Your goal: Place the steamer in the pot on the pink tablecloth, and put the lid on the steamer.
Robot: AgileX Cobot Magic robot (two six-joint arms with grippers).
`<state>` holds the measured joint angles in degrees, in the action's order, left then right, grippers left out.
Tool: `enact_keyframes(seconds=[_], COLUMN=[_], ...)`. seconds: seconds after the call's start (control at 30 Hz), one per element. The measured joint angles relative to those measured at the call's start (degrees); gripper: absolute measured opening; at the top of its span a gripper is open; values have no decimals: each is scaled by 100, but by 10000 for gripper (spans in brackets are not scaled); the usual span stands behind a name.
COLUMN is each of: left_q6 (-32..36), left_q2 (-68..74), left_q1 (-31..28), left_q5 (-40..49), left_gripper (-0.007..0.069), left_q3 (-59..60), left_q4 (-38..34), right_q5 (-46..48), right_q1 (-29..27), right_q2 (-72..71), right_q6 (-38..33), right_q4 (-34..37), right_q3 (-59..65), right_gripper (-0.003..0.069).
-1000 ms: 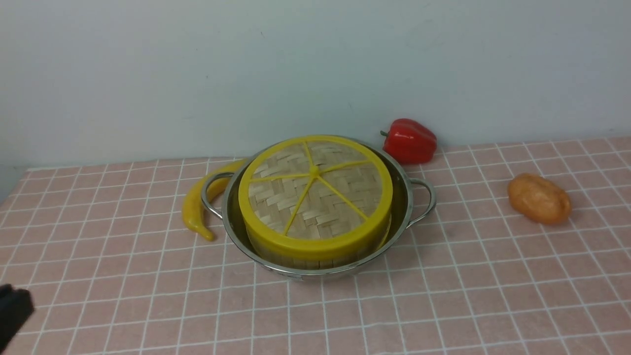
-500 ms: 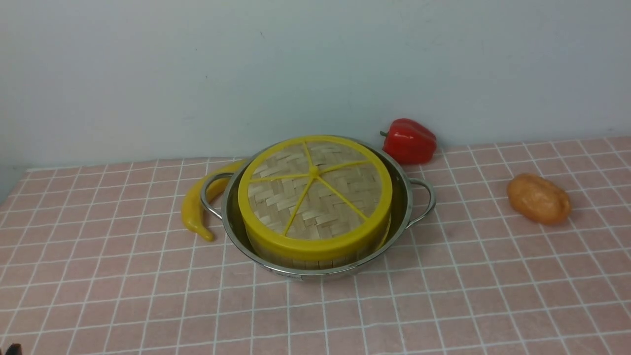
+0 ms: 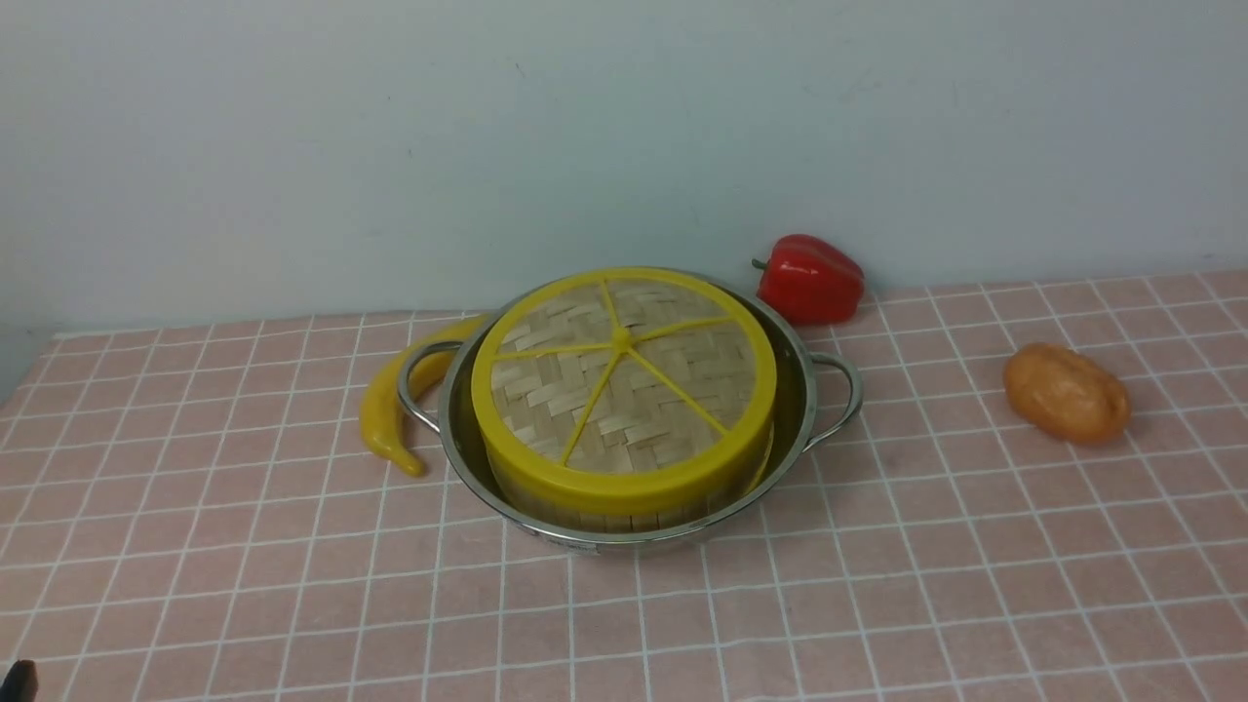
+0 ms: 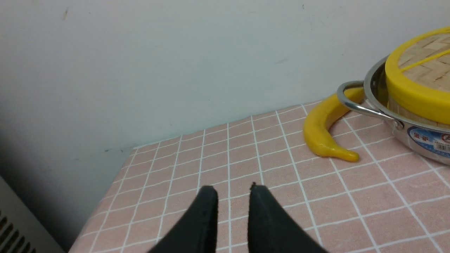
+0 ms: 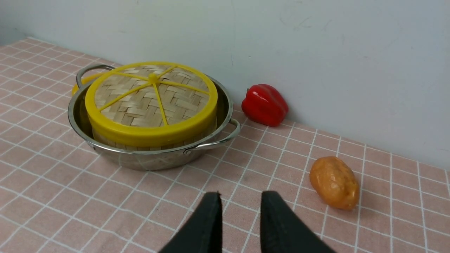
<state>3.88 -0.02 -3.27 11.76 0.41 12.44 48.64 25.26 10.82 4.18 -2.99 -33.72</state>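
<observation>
The pot [image 3: 624,444] stands on the pink tablecloth [image 3: 877,585] near the far edge of the worktop, about the middle. The steamer [image 3: 624,507] sits inside it, and the lid [image 3: 624,380] lies on the steamer. The left gripper [image 4: 230,191] is above the near left corner, the right gripper [image 5: 239,196] is on the near side; both have a gap between the fingers and hold nothing.

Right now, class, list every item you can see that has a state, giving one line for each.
lid: on the steamer
steamer: inside the pot
pot: upright on the pink tablecloth
left claw: open, empty
right claw: open, empty
</observation>
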Motion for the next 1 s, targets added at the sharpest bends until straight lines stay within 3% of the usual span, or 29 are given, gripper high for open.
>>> enact_keyframes(seconds=[0.3, 0.47, 0.57, 0.7, 1.0], left_q6=[0, 0, 0, 0, 0], left_q2=[0, 0, 0, -4, -4], left_q1=[0, 0, 0, 0, 0], left_q5=[0, 0, 0, -7, 0], left_gripper=[139, 149, 158, 160, 192], left_q3=[0, 0, 0, 0, 0], left_q4=[0, 0, 0, 2, 2], right_q5=[-60, -1015, -2043, -3013, -3518], right_q1=[-213, -1148, -1672, -2146, -2484], right_q2=[-49, -437, -904, -1068, -1082], right_q6=[-12, -12, -6, 130, 585], right_q4=[-98, -225, -227, -227, -139], right_q3=[19, 596, 1390, 2290, 3411], right_gripper=[213, 231, 237, 239, 240])
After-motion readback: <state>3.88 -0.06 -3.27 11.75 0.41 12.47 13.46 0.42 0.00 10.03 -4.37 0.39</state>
